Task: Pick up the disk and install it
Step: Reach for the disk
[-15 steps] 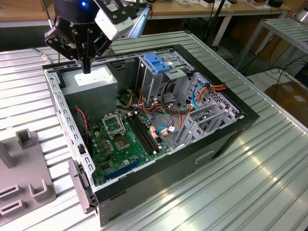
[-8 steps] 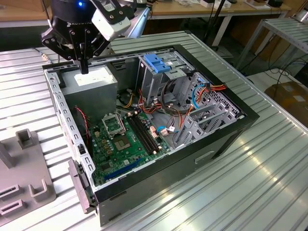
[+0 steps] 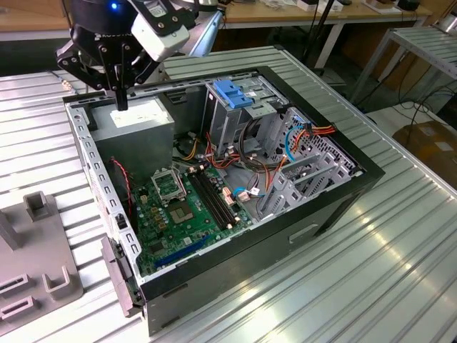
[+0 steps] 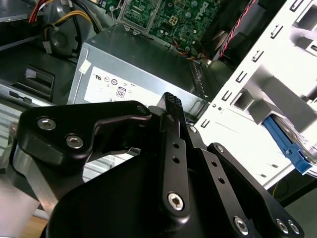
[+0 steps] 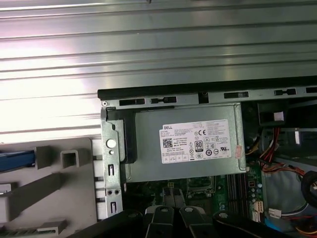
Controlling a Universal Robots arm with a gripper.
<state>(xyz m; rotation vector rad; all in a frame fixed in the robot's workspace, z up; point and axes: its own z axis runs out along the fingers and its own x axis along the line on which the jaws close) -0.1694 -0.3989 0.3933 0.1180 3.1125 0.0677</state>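
Ribbed, shiny metal slats form the table (image 3: 400,271), with wooden workbenches (image 3: 271,16) behind. Over it the black claw (image 3: 121,100) hangs with its fingers pressed together on nothing, just above the grey, white-labelled power supply box (image 3: 139,121) in a corner of the open black computer case (image 3: 214,286). Beside the case, the disk (image 5: 17,158) shows its blue edge in a matte grey slotted fixture (image 5: 74,198).

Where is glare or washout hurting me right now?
Exterior view: reflected streaks on the ribbed metal table at that view's lower right. Second wrist view: the computer case's slotted wall is washed out white, and the gripper is dark in front. First wrist view: a glare band lies on the table; the power supply label is glare-free.
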